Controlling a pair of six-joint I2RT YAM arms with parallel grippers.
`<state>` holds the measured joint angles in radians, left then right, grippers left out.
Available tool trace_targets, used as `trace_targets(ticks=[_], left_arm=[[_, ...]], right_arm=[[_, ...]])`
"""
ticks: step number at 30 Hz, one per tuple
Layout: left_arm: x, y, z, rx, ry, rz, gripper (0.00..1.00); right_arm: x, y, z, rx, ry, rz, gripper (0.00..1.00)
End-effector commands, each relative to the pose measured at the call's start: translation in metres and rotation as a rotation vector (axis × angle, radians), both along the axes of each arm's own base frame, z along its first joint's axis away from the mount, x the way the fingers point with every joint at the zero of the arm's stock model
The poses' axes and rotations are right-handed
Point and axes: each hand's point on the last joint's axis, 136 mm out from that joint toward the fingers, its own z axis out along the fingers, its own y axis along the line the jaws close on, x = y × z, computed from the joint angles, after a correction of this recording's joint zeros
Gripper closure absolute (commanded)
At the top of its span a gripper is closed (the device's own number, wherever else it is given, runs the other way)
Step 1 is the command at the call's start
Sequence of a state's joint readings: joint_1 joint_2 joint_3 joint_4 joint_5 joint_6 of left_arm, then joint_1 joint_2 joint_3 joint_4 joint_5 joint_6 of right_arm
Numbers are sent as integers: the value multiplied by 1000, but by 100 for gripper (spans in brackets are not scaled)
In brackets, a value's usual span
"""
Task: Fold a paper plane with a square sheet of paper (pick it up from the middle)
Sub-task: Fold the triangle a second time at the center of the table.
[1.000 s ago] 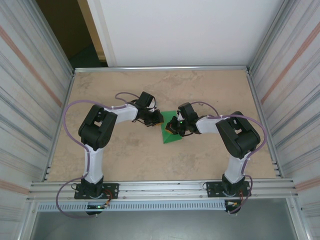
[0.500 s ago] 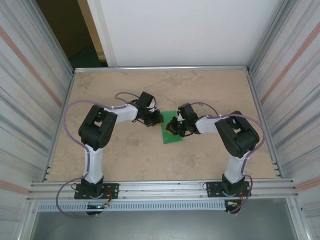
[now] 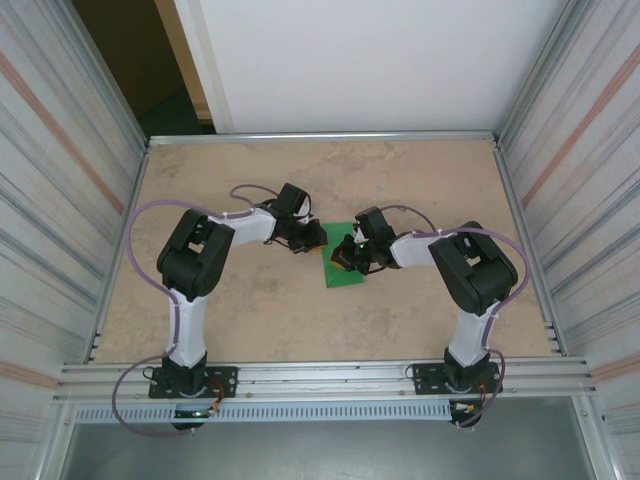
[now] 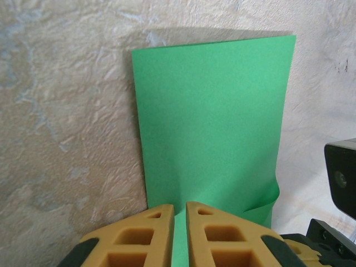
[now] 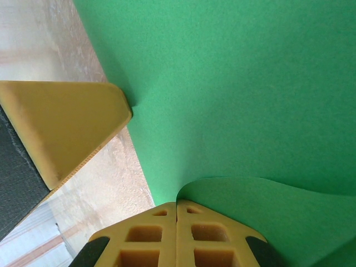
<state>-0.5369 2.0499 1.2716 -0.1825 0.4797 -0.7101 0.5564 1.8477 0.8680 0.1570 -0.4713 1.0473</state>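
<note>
Looking from the top, the folded sheet (image 3: 346,271) lies mid-table between the left claw (image 3: 316,237) and the right claw (image 3: 343,256). On the left wrist, the fingers (image 4: 208,236) stand almost pressed together over the sheet's near edge, whether nipping it I cannot tell, and the sheet stands up off the table (image 4: 67,111). On the right wrist, the fingers (image 5: 214,242) are pinched on a curled-up flap. The sheet looks thin, light and limp, so it is best held gently at an edge while the other claw pins it.
</note>
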Motion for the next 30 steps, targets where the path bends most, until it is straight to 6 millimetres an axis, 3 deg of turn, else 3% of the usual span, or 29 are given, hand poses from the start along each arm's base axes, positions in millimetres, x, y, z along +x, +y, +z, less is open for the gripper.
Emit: trace_targets(ticks=[1, 8, 13, 21, 24, 30], left_arm=[[-16, 7, -21, 43, 66, -15, 84], [-10, 4, -11, 32, 49, -18, 83], [9, 6, 20, 19, -17, 6, 81], [39, 55, 62, 44, -114, 189, 67], [33, 65, 69, 41, -132, 195, 66], [7, 60, 73, -12, -137, 153, 70]], right_arm=[[-7, -1, -14, -20, 53, -7, 98], [-8, -3, -18, -33, 74, -16, 91], [-9, -4, -20, -38, 86, -24, 79], [-6, -4, -17, -27, 89, -33, 61], [-6, -4, -17, -26, 90, -33, 60], [-8, -7, -21, -34, 99, -36, 68]])
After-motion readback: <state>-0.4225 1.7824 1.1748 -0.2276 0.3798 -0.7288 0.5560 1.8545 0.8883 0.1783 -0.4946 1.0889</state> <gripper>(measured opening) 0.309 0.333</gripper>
